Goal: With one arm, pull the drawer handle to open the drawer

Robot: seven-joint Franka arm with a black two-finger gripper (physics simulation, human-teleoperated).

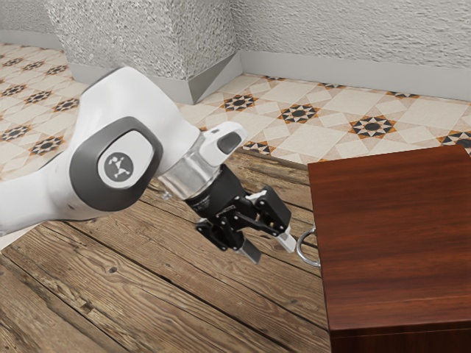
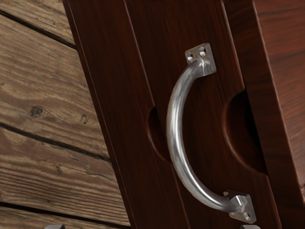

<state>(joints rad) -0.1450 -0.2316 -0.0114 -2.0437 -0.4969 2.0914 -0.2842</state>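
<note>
Black two-finger gripper [image 1: 270, 250]: fingers parted, holding nothing. Curved brushed-metal handle [image 1: 307, 246]: on the front of the dark red-brown wooden drawer cabinet [image 1: 390, 235], just beyond the fingertips. Risk: closing short of the bar misses it, and a shallow grip slips off the smooth metal.

Bright, even light covers the wooden planks [image 1: 110, 294] and the cabinet [image 1: 397, 235], and shadows are soft. The metal handle [image 2: 175, 143] shows pale glare, perhaps from overhead, while the recesses behind it are dark.
</note>
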